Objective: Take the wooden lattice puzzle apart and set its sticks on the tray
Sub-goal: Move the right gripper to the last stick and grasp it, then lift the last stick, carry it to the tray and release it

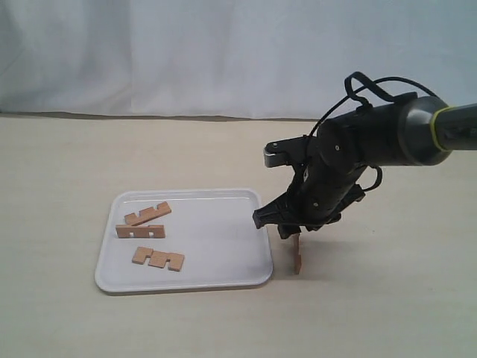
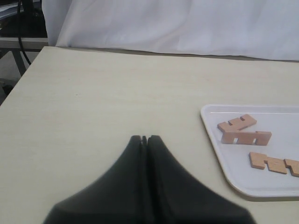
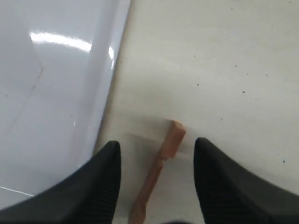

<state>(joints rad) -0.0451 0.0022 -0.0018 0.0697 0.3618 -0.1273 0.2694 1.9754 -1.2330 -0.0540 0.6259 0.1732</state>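
Tabletop (image 1: 74,156) pale beige, white curtain (image 1: 186,52) behind, right claw (image 3: 156,142) spread wide around ungripped stick (image 3: 174,135), left claw (image 2: 145,138) closed, empty

Right arm (image 1: 387,138): matte black rounded housing, yellow-green ring (image 1: 436,127) round the forearm, black cables (image 1: 365,82) looping over the top, small silver-grey block (image 1: 274,154) at the wrist. Right gripper (image 1: 272,225): fingers (image 3: 105,186) black, tapered, finely ribbed on the inner faces. Left gripper (image 2: 145,138): same plain matte black, narrowing to blunt tips.
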